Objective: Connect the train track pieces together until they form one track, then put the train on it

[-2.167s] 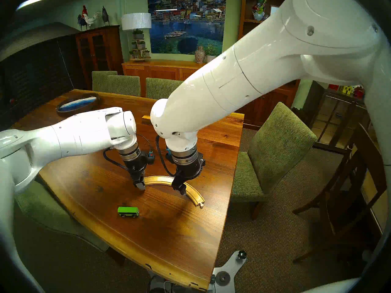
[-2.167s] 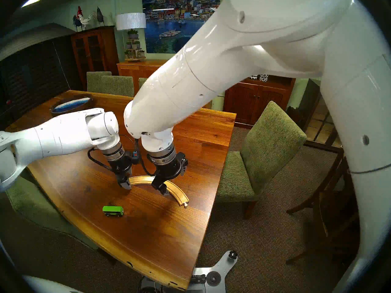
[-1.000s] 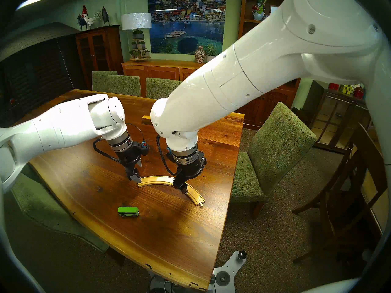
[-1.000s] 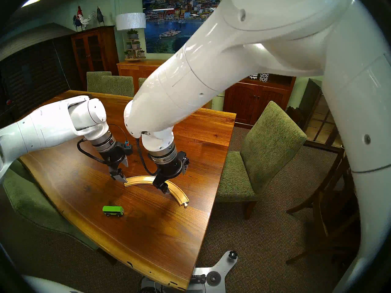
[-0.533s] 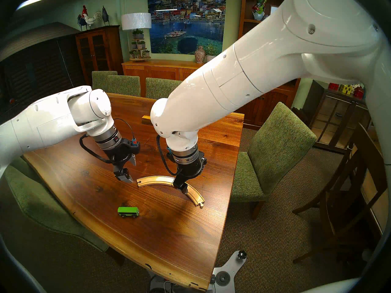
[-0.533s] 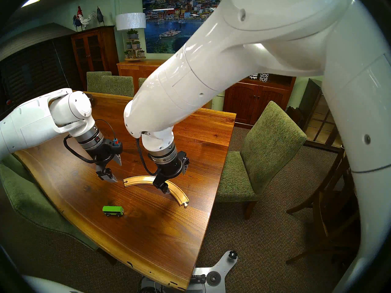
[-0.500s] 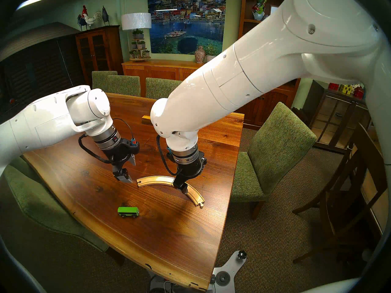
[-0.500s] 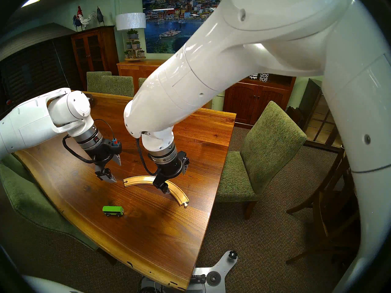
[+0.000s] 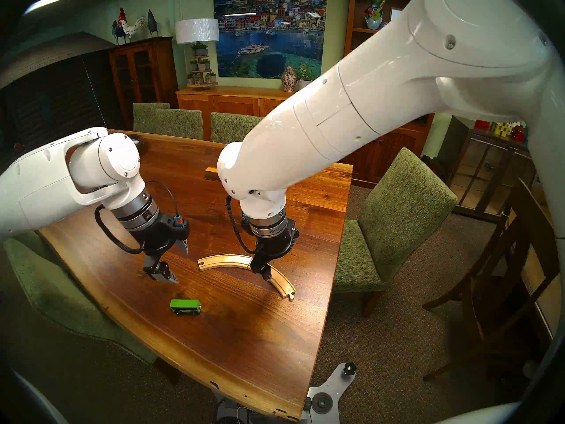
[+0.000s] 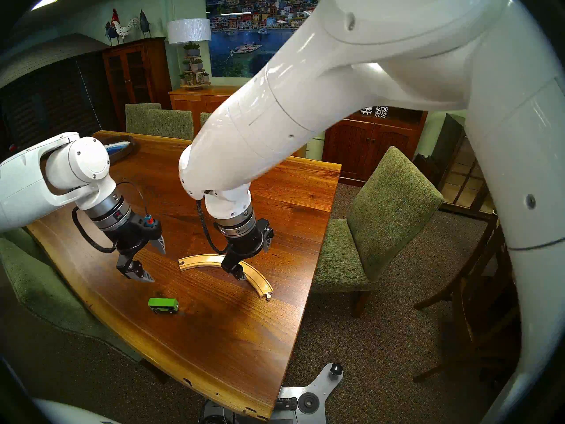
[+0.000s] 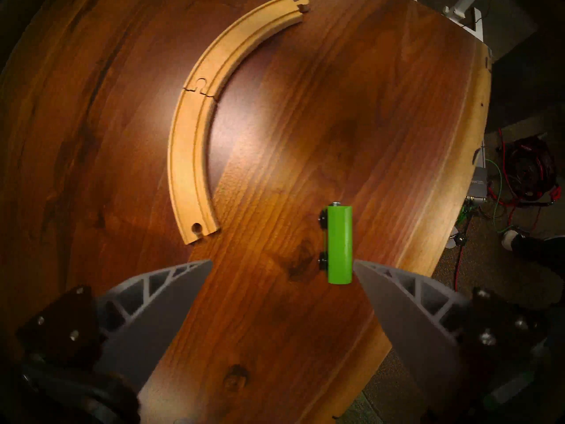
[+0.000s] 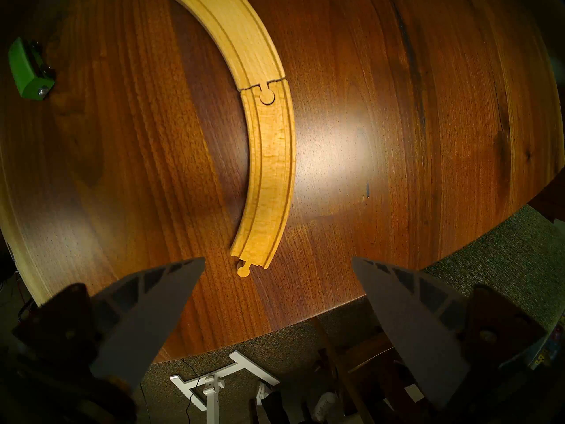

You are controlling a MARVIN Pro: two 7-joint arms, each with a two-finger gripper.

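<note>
With the track point(image 9: 241, 261) joined, lower your spread, empty left claw point(image 9: 172, 262) squarely over the green train point(image 9: 185, 306) near the counter point(image 9: 244, 353) edge.

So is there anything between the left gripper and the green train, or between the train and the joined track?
Nothing visible. The left gripper hangs open above bare table, with the green train just beyond it. Only bare wood separates the train from the track; the open right gripper hovers over the track's middle.
</note>
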